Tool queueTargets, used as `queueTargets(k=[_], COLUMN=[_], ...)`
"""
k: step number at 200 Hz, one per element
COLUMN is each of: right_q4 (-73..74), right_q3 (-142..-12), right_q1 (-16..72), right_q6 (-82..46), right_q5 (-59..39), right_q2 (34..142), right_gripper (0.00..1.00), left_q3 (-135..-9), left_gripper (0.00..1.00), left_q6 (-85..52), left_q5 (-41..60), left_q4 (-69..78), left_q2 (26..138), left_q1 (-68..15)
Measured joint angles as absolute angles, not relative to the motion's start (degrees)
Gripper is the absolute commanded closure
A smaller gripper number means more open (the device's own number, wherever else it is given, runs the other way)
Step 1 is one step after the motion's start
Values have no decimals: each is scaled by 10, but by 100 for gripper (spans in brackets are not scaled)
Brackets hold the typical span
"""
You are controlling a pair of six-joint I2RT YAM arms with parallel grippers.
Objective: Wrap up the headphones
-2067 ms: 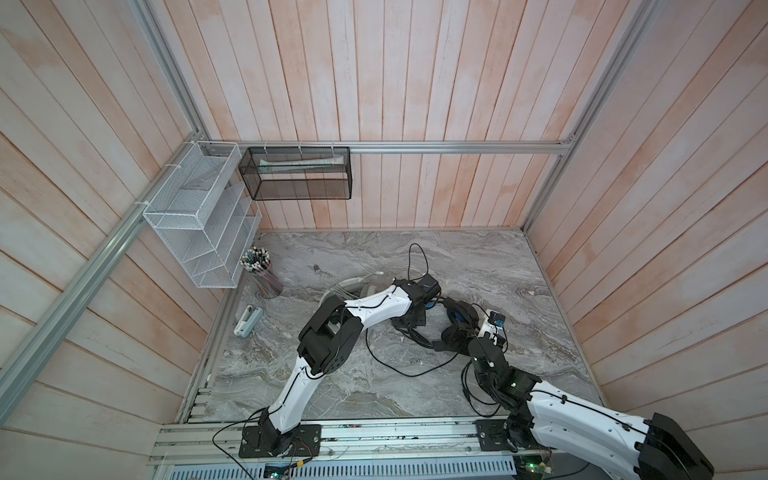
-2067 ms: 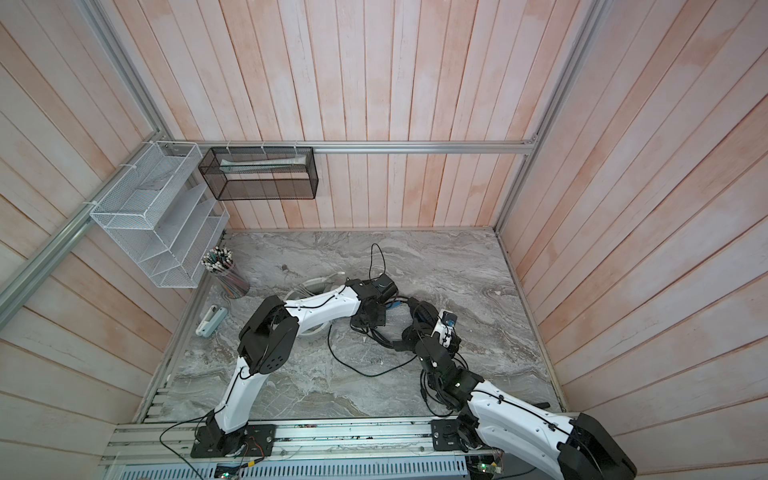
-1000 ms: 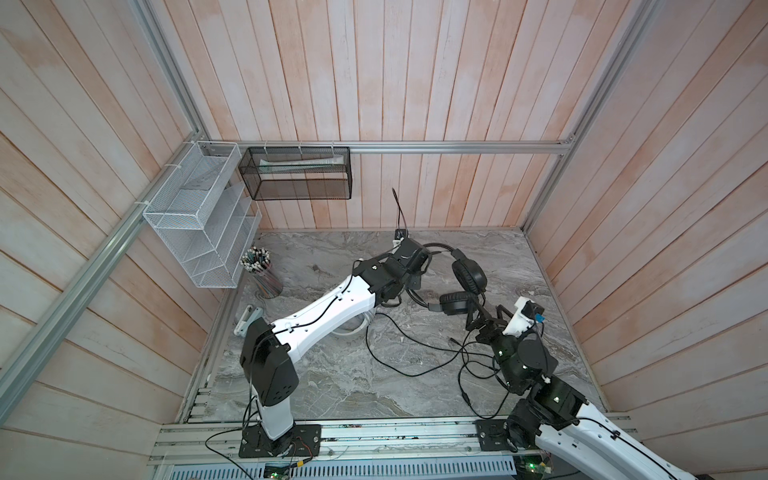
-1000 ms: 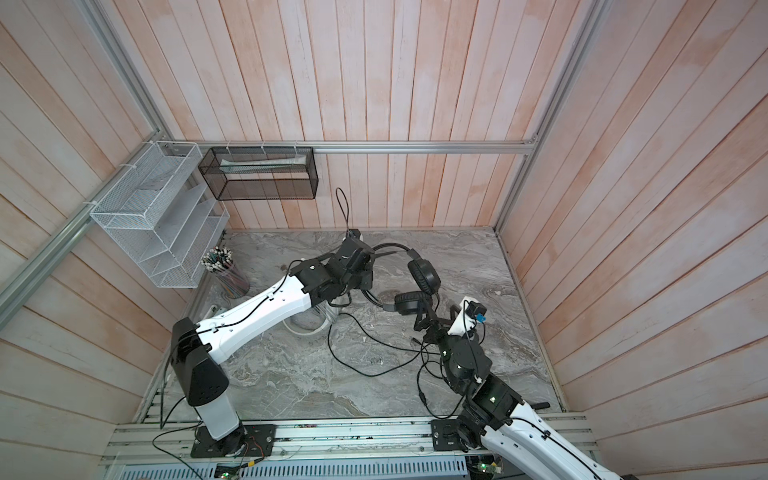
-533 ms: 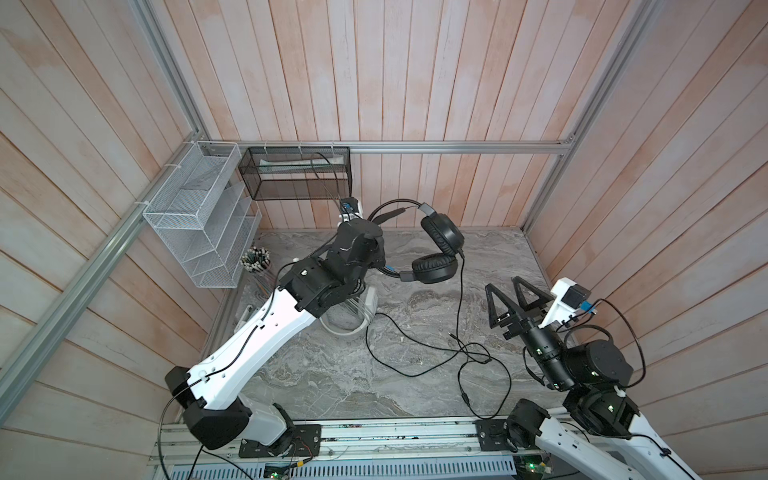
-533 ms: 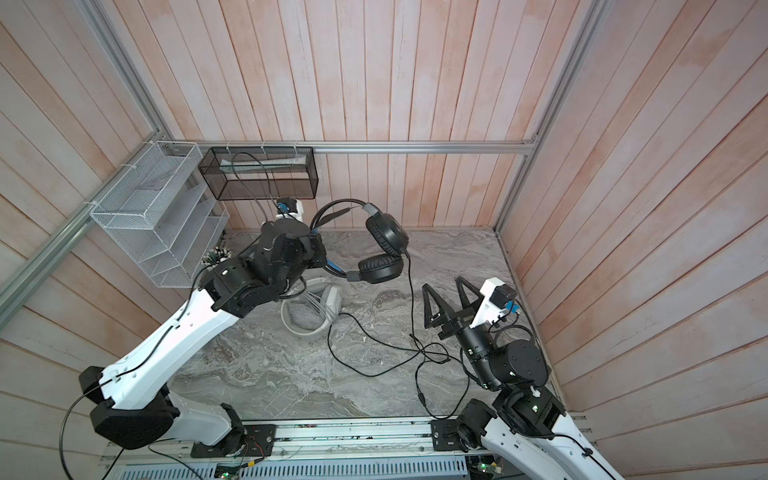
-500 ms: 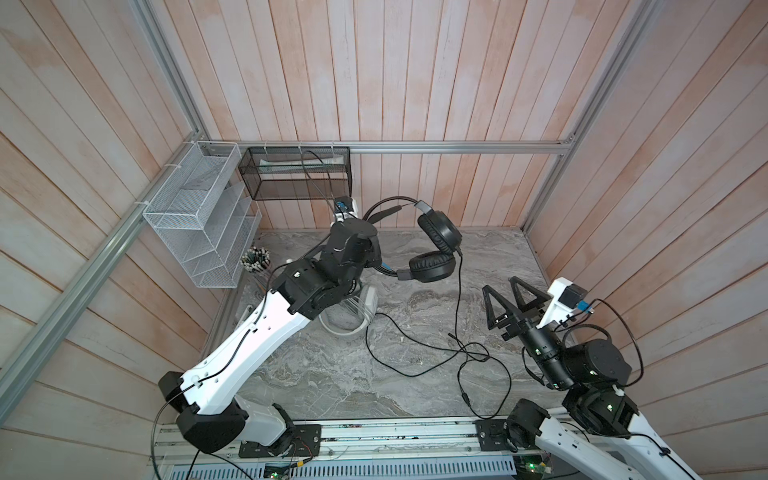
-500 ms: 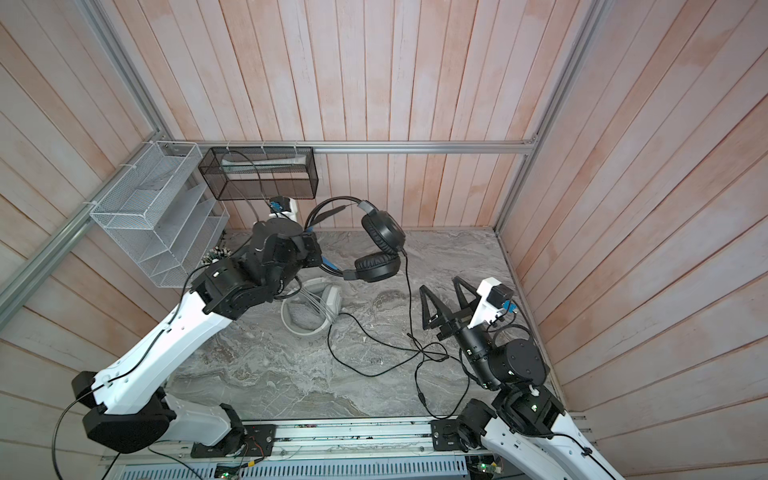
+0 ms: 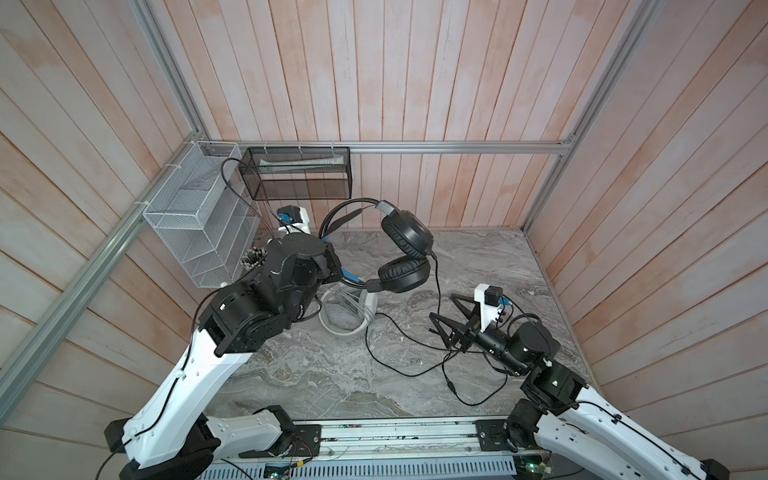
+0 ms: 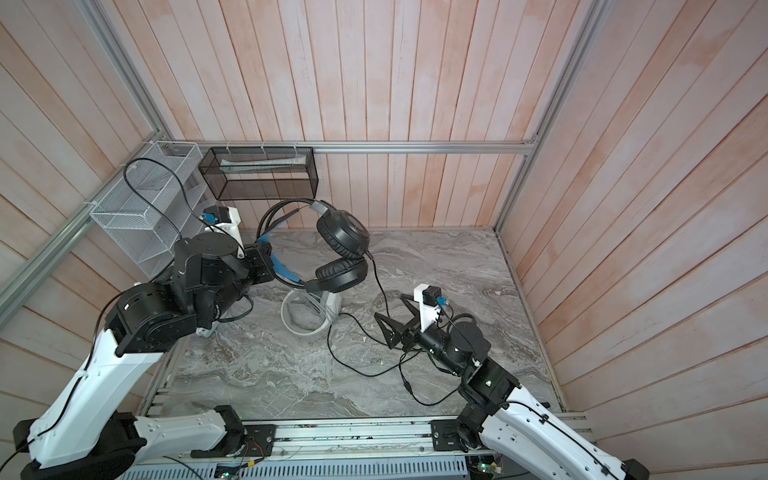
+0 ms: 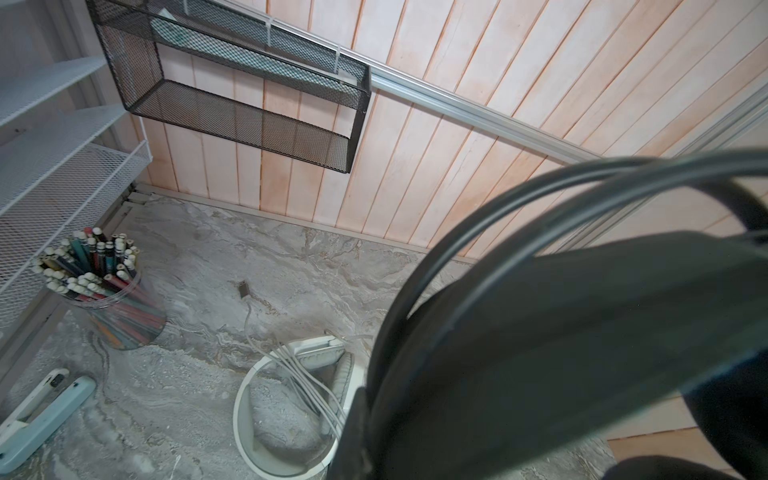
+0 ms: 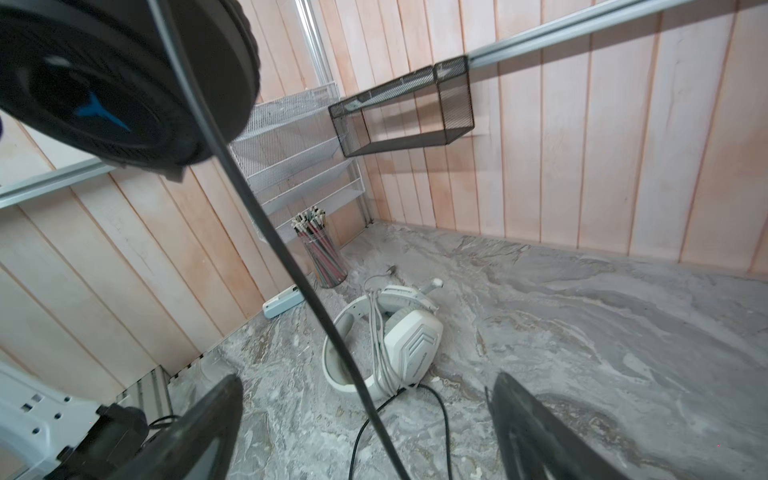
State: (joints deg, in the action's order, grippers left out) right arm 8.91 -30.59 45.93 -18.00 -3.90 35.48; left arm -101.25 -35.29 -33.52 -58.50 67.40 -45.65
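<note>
The black headphones [image 9: 409, 239] [image 10: 343, 237] hang in the air above the marble table. My left gripper [image 9: 334, 266] [image 10: 266, 262] is shut on their blue-lined headband [image 11: 540, 332]. Their black cable [image 9: 437, 291] [image 12: 291, 266] drops from the upper earcup to loose loops on the table. It passes between the spread fingers of my right gripper [image 9: 442, 307] [image 10: 389, 306] [image 12: 365, 415], which is open and touches nothing. The white headphones [image 9: 345, 307] [image 10: 307, 309] [image 11: 286, 399] [image 12: 399, 345] lie on the table below, with the grey-white cable wound round them.
A cup of pencils [image 9: 253, 259] [image 11: 104, 291] stands at the back left under a white wire rack [image 9: 195, 232]. A black mesh shelf [image 9: 299, 174] hangs on the back wall. A white-and-blue device [image 11: 41, 407] lies by the left wall.
My left arm has lifted the black headphones off the table and swung them up toward the back. My right gripper pulled back, then came in round the hanging cable.
</note>
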Motion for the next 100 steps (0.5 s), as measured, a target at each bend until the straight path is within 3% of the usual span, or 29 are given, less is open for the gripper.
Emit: queueTargets(k=[47, 100], right_q4=[142, 154], right_q3=[-261, -218], right_q1=[459, 459], right_q6=[-200, -224], right_q5=[-38, 37], right_q2=[405, 444], right_gripper=[23, 22], left_q3=[-1068, -1193], left_gripper=[100, 100], left_q6=[-353, -336], left_q5=[-361, -366], left_q4=[-606, -609], left_q2=[637, 638], left_q1=[-456, -455])
